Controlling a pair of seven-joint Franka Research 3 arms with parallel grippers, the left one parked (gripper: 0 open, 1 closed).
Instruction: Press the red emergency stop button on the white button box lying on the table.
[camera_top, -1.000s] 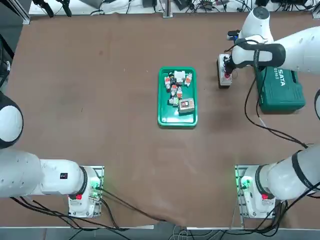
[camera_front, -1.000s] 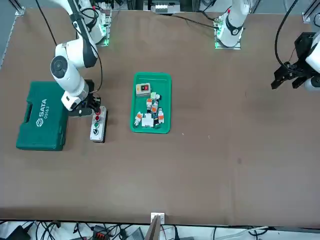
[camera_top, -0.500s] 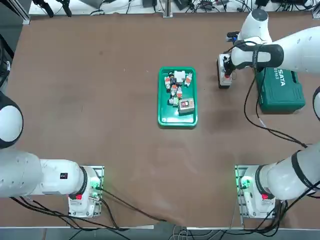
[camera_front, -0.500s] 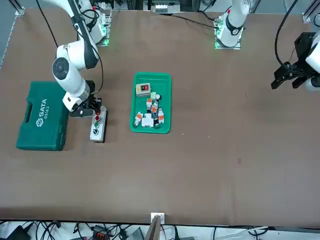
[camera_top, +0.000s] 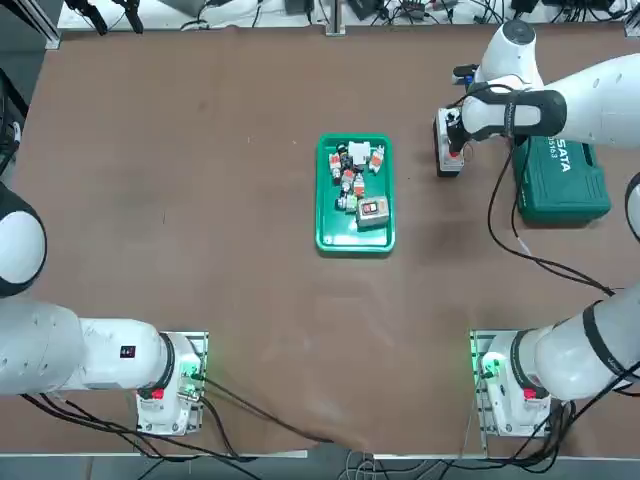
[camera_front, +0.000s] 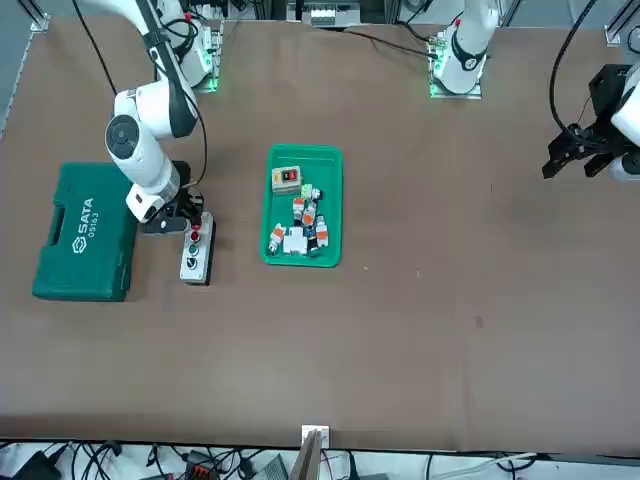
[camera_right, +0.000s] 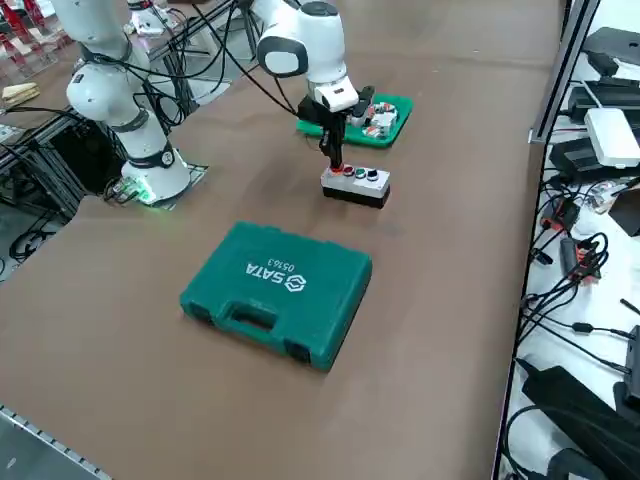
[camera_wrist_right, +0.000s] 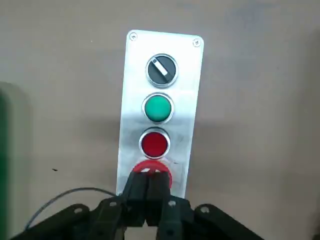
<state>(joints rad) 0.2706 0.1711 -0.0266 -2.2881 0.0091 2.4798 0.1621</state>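
The white button box (camera_wrist_right: 187, 90) lies on the table (camera_top: 200, 200) and carries a black knob, a green button, a small red button and, at its end, the larger red emergency stop button (camera_wrist_right: 162, 167). My right gripper (camera_wrist_right: 148, 179) is shut, and its fingertips sit over that large red button and hide most of it. I cannot tell whether they touch it. From overhead the arm (camera_top: 454, 148) covers part of the right side of the box (camera_top: 442, 128). The front view has the gripper (camera_front: 192, 226) above the box (camera_front: 194, 262). From the right side the gripper (camera_right: 333, 168) points straight down at the box (camera_right: 358, 189).
A green tool case (camera_top: 560, 175) lies close beside the box, on the arm's side. A green tray of small parts (camera_top: 355, 235) stands in the middle of the table. A black cable hangs from my wrist.
The right wrist has shifted very slightly downward. The gripper stays shut over the red end of the box.
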